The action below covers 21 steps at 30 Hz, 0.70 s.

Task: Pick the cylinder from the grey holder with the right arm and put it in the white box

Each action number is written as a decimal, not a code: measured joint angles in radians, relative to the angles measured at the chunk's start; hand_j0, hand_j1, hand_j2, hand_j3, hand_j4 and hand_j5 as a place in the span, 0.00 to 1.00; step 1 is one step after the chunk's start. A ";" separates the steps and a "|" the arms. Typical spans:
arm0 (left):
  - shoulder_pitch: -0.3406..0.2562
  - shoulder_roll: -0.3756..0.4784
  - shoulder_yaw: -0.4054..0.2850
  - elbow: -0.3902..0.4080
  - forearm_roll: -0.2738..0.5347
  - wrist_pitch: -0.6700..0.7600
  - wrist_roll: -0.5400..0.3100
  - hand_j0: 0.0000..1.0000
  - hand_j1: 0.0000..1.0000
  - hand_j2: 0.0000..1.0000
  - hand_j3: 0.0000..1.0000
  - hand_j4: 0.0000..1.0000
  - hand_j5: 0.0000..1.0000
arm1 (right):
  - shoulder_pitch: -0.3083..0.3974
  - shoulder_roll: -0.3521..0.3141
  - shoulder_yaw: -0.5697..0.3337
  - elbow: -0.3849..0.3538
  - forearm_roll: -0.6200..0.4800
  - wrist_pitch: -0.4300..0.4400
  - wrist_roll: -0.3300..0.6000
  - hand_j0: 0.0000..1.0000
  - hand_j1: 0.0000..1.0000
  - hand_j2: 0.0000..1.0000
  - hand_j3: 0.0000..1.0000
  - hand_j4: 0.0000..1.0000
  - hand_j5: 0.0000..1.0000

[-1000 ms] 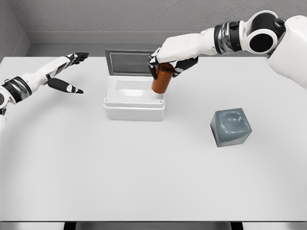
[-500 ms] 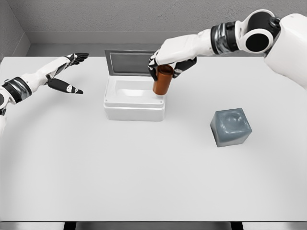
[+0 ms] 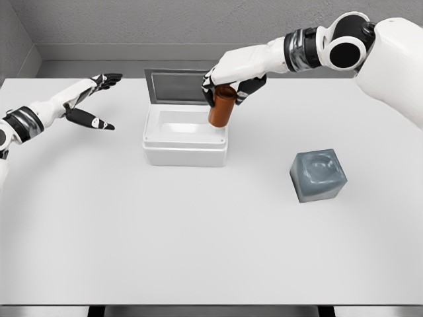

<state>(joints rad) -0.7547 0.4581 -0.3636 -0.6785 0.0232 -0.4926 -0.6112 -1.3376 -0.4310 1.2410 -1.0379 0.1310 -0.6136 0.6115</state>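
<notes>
Head view. The right arm enters from the upper right, its white shoulder and black-ringed joints at the far right edge, and its forearm reaches leftward across the far part of the worktop (image 3: pixel 198 238). The right robot hand (image 3: pixel 232 76) is clenched around the upper end of the brown cylinder (image 3: pixel 221 107), fingers wrapped over its top and sides. The cylinder hangs nearly upright, slightly tilted, its lower end over the right rim of the white box (image 3: pixel 186 140); whether it touches the rim cannot be told.

The white box stands left of centre on the far half of the worktop, its hinged lid (image 3: pixel 178 86) raised at the far side and showing a grey inner panel. The interior of the box is a shallow white cavity.

The grey holder (image 3: pixel 318 174) sits well apart from the box, to the right and nearer, resting on the worktop at a slight tilt, with a shallow recess in its top face.

The left arm enters from the left edge and lies above the far left of the worktop. The left robot hand (image 3: pixel 91 99) is released, with fingers spread and extended toward the right, the thumb held apart below them; it grasps nothing.

The worktop is a plain white surface. Behind it runs a grey textured wall, with a second wall meeting it at the far left corner.
</notes>
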 measured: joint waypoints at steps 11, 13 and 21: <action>0.000 0.002 0.000 0.000 0.000 0.000 0.000 1.00 1.00 1.00 1.00 1.00 1.00 | -0.005 0.024 0.000 0.027 0.000 0.000 0.000 0.38 0.38 0.38 0.38 0.38 0.38; 0.000 0.002 0.000 0.000 0.000 0.000 0.000 1.00 1.00 1.00 1.00 1.00 1.00 | -0.003 0.026 0.000 0.028 0.000 0.000 0.000 0.38 0.38 0.38 0.38 0.38 0.38; 0.000 0.003 0.000 0.000 0.000 0.000 0.000 1.00 1.00 1.00 1.00 1.00 1.00 | -0.003 0.026 -0.001 0.028 0.005 0.000 0.000 0.61 0.61 0.61 0.61 0.61 0.61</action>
<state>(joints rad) -0.7547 0.4612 -0.3636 -0.6786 0.0233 -0.4926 -0.6112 -1.3407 -0.4049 1.2403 -1.0104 0.1355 -0.6137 0.6114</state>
